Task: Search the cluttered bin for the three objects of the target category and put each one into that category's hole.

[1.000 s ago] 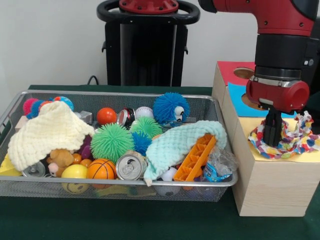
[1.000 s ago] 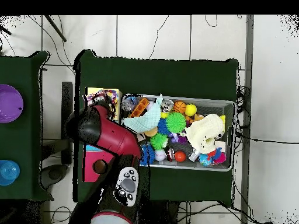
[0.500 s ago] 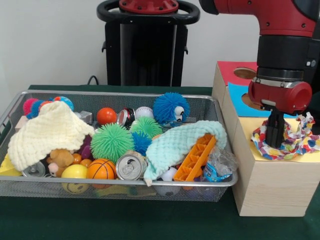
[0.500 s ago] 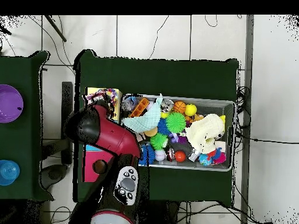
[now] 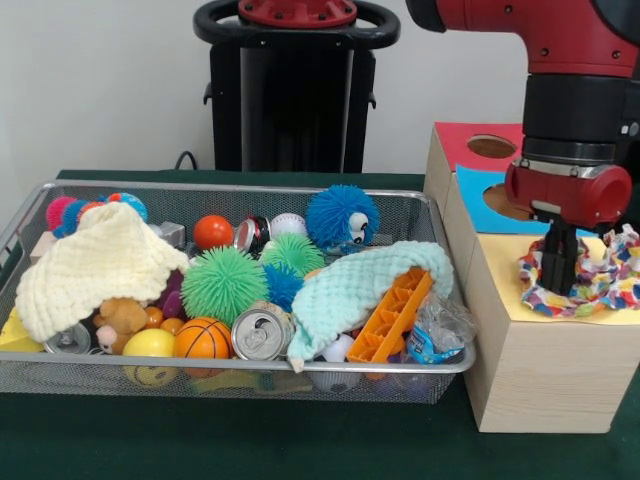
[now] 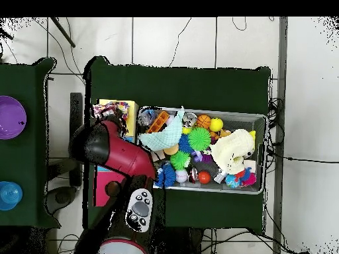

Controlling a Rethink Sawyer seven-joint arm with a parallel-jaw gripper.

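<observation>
A multicoloured spotted, crumpled cloth (image 5: 598, 274) rests on the yellow panel of the wooden box (image 5: 520, 370) at the right. My gripper (image 5: 558, 268) points straight down into the cloth's left part, its dark fingers close together and shut on the cloth. In the overhead view the cloth lies on the yellow panel just beyond my red arm (image 6: 112, 149), which hides the gripper. The wire mesh bin (image 5: 250, 187) to the left holds balls, spiky toys, cans and cloths. Any hole in the yellow panel is hidden under the cloth.
The box has a red panel with a round hole (image 5: 492, 146) and a blue panel with a hole (image 5: 506, 200). In the bin are a cream cloth (image 5: 95, 262), a mint cloth (image 5: 350, 285), an orange plastic piece (image 5: 392, 317) and a can (image 5: 260, 335).
My gripper has slid to the right along the box top, dragging the cloth with it toward the picture's right edge. The bin's contents have not moved.
</observation>
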